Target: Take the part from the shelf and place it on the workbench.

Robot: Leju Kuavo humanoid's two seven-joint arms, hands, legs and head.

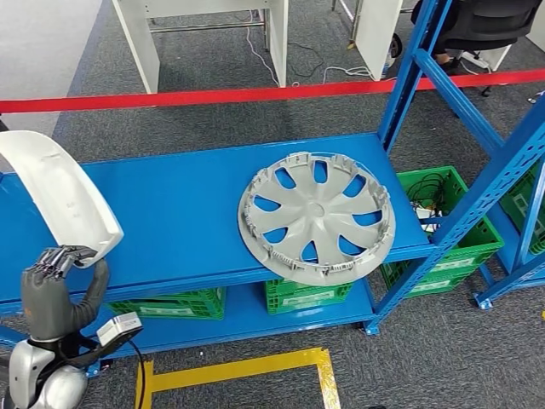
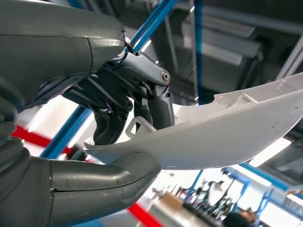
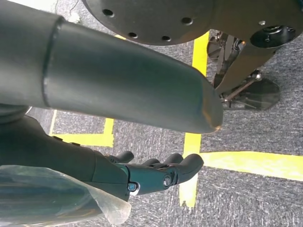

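grey carpet floor (image 1: 192, 128) runs under everything, crossed by one red barrier tape (image 1: 257, 94) and marked with yellow tape lines (image 1: 244, 368). one blue metal shelf (image 1: 180, 213) stands on it, with blue uprights (image 1: 411, 68) at its right end. four green plastic crates (image 1: 450, 247) sit low under and beside it. one round silver plastic wheel cover (image 1: 316, 216) lies flat on the shelf board. one curved white plastic panel part (image 1: 61, 194) is lifted at the shelf's left end, its edge pinched between thumb and fingers of the left hand (image 1: 54, 285). the right hand (image 3: 157, 172) hangs over the floor, fingers loosely apart, holding nothing.
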